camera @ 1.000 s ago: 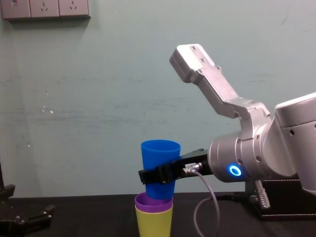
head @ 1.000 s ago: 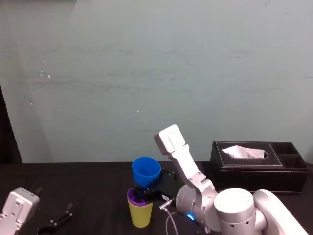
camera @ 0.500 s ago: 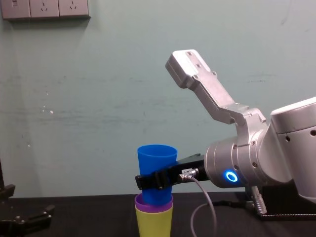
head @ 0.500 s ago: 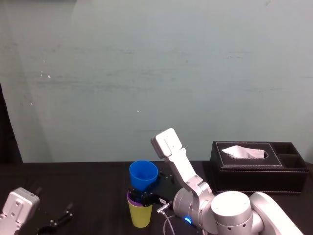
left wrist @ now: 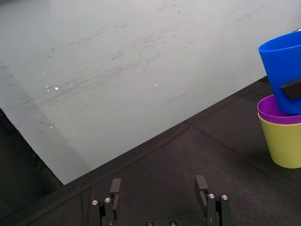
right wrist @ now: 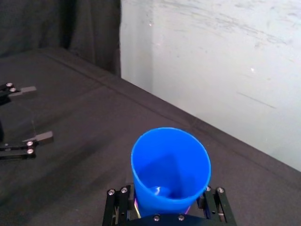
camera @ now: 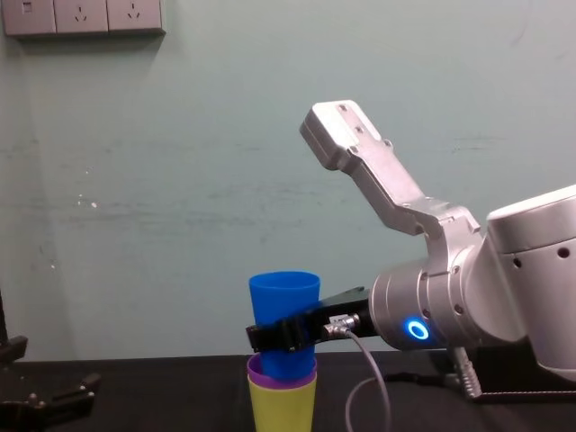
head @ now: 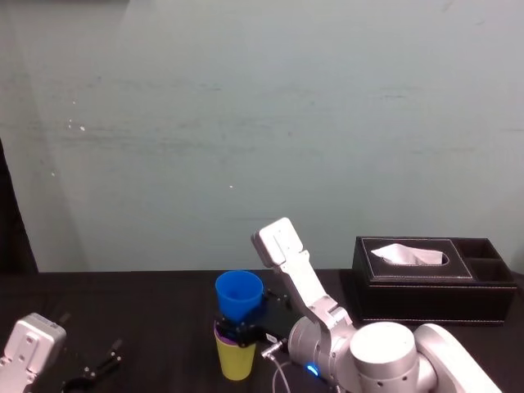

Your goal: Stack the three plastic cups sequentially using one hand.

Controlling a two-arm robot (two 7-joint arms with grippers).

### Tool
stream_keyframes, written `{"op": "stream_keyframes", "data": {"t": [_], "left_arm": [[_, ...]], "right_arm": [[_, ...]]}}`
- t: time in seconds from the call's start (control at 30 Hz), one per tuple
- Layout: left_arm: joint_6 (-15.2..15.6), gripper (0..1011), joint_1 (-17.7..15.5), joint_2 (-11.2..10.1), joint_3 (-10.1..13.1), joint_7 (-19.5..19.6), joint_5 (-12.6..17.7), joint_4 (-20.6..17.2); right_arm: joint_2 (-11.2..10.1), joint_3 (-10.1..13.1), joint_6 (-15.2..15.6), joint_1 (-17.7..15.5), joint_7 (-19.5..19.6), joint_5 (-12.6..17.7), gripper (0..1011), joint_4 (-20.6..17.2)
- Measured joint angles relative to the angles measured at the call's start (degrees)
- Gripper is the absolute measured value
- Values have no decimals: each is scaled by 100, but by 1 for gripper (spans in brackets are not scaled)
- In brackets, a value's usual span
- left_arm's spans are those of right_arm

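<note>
- Jaws of the right gripper [camera: 281, 335] are clamping the blue cup [camera: 284, 301] across its wall, roughly halfway up, with the arm reaching in from the robot's right.
- That cup is hanging upright, mouth opening toward the ceiling and narrow base pointing straight down, so its long axis is running vertically.
- Directly beneath it, the purple cup [camera: 256, 367] is nesting inside the yellow-green cup [camera: 282, 407], which is standing on the black table [head: 147, 327]; both are upright, mouths up.
- In the chest view the blue base is already dipping inside the purple rim, and I'm seeing a slight sideways offset: the blue base is sitting a little right of the purple cup's centre.
- As I'm reading it, the next move is a small shift left to line the cups up, then a straight push down and a release. Any tilt of the blue cup risks wedging the tapers crooked.
- Off on the robot's left, the left gripper [left wrist: 157, 186] is idling low over the table, fingers spread and holding nothing, well apart from the stack.
- Over on the right, the tissue box [head: 434, 278] is sitting away from the cups.
</note>
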State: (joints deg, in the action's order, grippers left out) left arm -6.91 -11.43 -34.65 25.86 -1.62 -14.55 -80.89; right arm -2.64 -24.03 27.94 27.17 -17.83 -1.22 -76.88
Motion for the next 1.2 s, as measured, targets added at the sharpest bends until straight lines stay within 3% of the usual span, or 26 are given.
{"op": "stream_keyframes", "data": {"t": [0.77,1.2], "left_arm": [[0,1000,0,0,0,0,0,-1],[0,1000,0,0,1,0,0,-1]], "right_arm": [[38,68,-185,-11,60,39,717,-92],[123,66,-463,103,60,147,717,274]]}}
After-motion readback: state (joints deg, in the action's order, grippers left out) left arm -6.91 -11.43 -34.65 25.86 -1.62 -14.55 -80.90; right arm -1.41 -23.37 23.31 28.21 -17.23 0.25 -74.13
